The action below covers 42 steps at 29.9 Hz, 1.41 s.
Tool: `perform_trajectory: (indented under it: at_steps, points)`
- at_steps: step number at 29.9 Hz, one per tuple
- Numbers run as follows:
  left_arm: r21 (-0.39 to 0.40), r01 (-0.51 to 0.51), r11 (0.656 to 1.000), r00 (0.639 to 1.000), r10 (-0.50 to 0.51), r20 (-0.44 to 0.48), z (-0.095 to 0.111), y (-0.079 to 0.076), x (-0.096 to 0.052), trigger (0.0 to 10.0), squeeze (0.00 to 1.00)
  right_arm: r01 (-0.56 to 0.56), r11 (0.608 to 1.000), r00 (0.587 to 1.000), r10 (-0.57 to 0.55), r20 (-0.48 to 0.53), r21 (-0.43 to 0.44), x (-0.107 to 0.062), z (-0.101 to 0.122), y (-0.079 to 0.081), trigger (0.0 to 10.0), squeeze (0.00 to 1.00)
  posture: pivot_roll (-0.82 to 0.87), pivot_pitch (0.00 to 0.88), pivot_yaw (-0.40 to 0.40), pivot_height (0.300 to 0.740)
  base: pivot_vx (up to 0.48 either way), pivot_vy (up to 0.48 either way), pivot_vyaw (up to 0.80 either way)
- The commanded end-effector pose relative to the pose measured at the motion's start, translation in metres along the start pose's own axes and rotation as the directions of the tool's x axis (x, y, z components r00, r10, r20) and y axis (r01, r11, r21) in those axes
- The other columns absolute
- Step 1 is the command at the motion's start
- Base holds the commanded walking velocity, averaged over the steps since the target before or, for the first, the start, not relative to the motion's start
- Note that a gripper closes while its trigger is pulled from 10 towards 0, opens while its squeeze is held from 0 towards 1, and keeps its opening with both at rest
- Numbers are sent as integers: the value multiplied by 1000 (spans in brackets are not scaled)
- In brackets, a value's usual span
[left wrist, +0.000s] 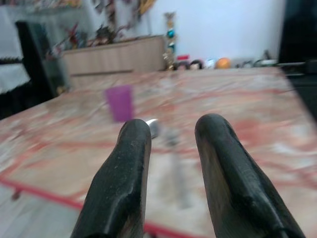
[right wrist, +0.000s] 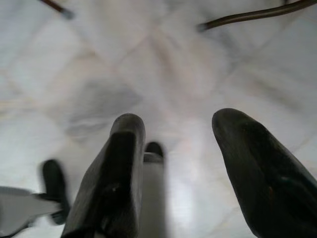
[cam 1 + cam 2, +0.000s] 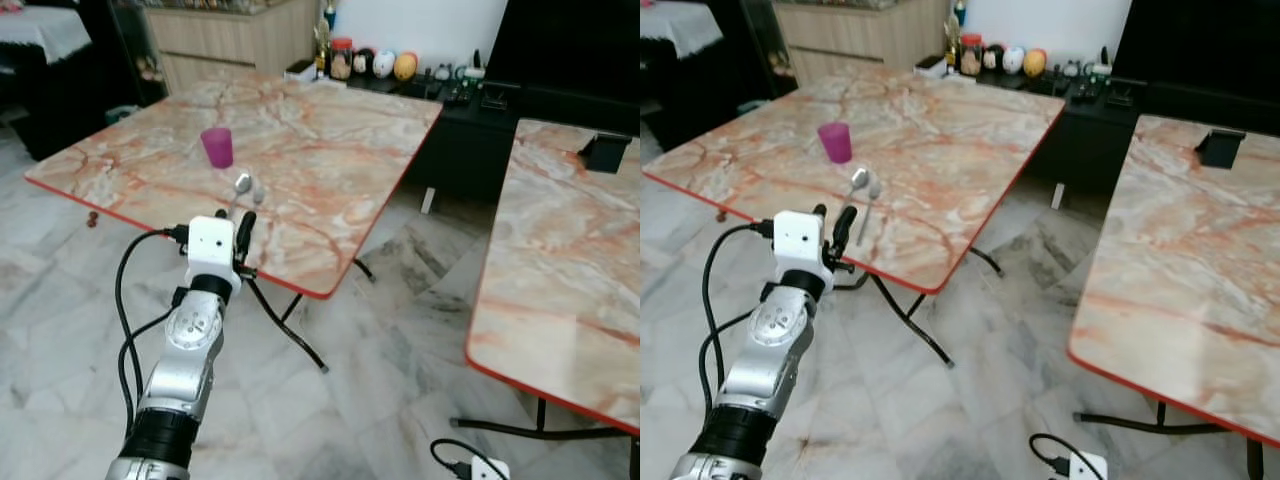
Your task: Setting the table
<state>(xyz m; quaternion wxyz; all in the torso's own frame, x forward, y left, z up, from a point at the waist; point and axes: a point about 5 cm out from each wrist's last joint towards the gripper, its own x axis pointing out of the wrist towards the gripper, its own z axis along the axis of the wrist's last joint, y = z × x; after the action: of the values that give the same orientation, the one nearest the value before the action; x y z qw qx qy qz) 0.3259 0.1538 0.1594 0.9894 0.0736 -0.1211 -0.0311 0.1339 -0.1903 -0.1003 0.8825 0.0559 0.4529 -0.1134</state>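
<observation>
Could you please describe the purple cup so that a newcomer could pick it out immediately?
Look at the marble-patterned table with the red edge ahead of the left tool. Near its left side, just beyond two utensils, stands the purple cup, upright. It is the table's sole coloured item.

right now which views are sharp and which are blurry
Both eye views are fairly sharp: the purple cup and utensils on the marble table read clearly. Left wrist view: fingers crisp, cup and utensils soft. Right wrist view: floor smeared, fingers soft-edged.
</observation>
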Motion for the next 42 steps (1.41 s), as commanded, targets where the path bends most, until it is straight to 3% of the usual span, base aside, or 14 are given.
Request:
perform_trajectory:
  at_steps: [1,28,36,37,42]
  points:
    - [17,-10,1000,1000,10,8,3,2,1,10000,0,0,1000,1000,0,-12,11,-1,-4,1,10000,0,90,0,-27,731,0,368,0]
    - [56,-12,998,999,15,-46,-13,14,-4,10000,0,-7,1000,1000,8,-9,15,0,-2,4,10000,0,101,0,-15,731,0,367,0]
    - [147,2,989,981,26,-190,-47,33,-22,10000,0,-12,1000,1000,12,-11,8,0,-2,4,10000,0,108,0,-15,731,0,0,0]
    - [158,4,987,967,37,-254,-61,39,-29,10000,0,-11,1000,1000,11,-11,8,0,-2,4,10000,0,112,0,-13,731,0,0,0]
    - [183,57,981,935,12,-354,-80,44,-39,10000,0,-11,1000,1000,11,-8,10,0,-1,4,10000,0,113,0,-12,731,0,0,0]
